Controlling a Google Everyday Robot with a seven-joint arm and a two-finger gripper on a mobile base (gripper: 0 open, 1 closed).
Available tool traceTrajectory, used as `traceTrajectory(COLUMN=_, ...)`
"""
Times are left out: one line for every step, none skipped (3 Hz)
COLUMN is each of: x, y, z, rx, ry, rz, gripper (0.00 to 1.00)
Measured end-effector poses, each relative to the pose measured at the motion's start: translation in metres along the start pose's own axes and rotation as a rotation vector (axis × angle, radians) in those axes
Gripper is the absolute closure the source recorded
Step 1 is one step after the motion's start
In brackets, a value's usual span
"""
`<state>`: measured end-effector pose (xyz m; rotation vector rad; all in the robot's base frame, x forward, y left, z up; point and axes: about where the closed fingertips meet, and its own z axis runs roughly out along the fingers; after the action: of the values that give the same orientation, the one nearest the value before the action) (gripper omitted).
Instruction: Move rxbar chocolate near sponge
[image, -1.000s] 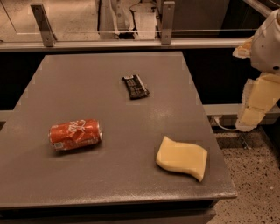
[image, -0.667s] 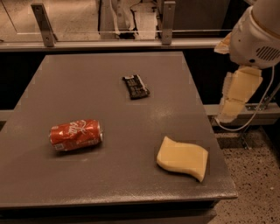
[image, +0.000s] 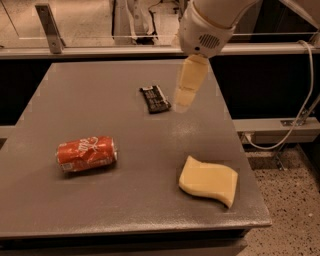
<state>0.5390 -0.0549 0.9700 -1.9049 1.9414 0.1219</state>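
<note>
The rxbar chocolate (image: 155, 98) is a small black bar lying flat at the back middle of the grey table (image: 90, 100). The sponge (image: 208, 181) is pale yellow with wavy edges and lies near the table's front right corner, well apart from the bar. My gripper (image: 183, 102) hangs from the white arm (image: 210, 22) just to the right of the bar, well above the table, and holds nothing that I can see.
A crushed red soda can (image: 86, 153) lies on its side at the front left. A metal rail with posts (image: 50, 22) runs behind the table. A white cable (image: 300, 115) hangs beyond the right edge, above speckled floor.
The arm has swung left from beyond the table's right edge to above the table, bringing the gripper over beside the black bar. The bar, can and sponge have not moved.
</note>
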Motion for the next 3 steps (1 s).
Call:
traceTrajectory(x=-0.028, y=-0.024, z=0.051, rx=-0.024, ry=-0.020, rz=0.038, gripper=0.00)
traceTrajectory(x=-0.039, y=-0.040, z=0.100, rx=-0.030, ry=-0.030, rz=0.148, gripper=0.00)
traceTrajectory(x=-0.044, y=-0.052, z=0.134, rx=-0.029, ry=-0.047, rz=0.256, gripper=0.00)
